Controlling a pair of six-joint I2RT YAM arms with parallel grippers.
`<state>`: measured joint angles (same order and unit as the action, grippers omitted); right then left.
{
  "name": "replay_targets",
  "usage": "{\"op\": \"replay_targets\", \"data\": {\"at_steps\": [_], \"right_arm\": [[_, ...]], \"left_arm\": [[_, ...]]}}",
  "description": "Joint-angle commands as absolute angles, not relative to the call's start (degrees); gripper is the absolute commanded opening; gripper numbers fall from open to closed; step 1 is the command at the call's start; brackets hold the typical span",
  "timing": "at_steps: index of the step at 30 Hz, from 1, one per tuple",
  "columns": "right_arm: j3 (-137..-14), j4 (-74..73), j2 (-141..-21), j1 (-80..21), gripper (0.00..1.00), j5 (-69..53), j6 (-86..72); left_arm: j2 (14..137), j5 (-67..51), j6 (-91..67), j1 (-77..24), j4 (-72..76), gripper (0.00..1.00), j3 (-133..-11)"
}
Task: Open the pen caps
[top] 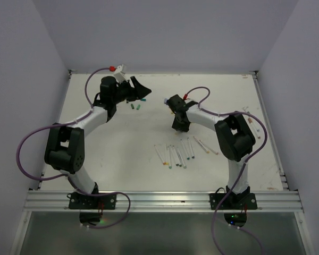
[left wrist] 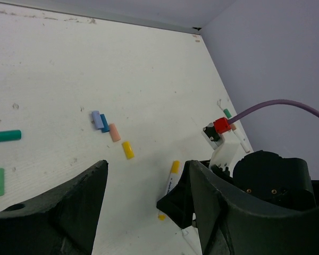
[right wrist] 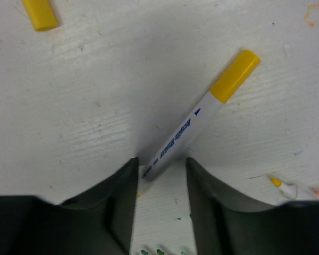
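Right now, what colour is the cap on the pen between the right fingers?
Yellow; the cap on that pen shows best in the right wrist view.

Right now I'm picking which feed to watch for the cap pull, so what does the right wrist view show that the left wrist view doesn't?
Only the right wrist view: the barrel of the yellow-capped pen lying between the fingers of the right gripper, and an uncapped yellow-tipped pen at lower right. Only the left wrist view: the open, empty left gripper, two green caps, two blue caps and a peach cap. Both: that pen and, likely the same one, a loose yellow cap.
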<state>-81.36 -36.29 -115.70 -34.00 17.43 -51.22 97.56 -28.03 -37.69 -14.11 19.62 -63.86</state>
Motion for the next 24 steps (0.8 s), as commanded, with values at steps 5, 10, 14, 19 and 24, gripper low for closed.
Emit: {"op": "replay_targets", "data": {"at_steps": [5, 10, 14, 19, 24], "right_arm": [[-73.47, -31.29, -114.96, -33.66, 0.0, 16.61, -48.37], [-75.94, -30.16, -113.83, -33.75, 0.0, 16.97, -34.31], [-70.51, -21.11, -105.14, -33.66, 0.0, 7.77, -17.89], [-65.48, -12.14, -93.79, -33.66, 0.0, -10.61, -11.0], [-61.44, -5.46, -87.81, -33.66, 0.0, -17.31, -11.25]], "left_arm": [[96.68, -29.71, -36.65, -13.62, 21.88, 0.66, -62.93], [97.82, -33.82, -36.39, -13.62, 22.67, 0.66, -63.37], [101.15, -44.01, -41.71, -13.62, 32.76, 0.62, -62.58], [106.51, -51.41, -51.76, -14.33, 49.63, 0.6, -60.03], [108.02, -50.98, -51.16, -16.25, 48.26, 0.63, -60.64]]}}
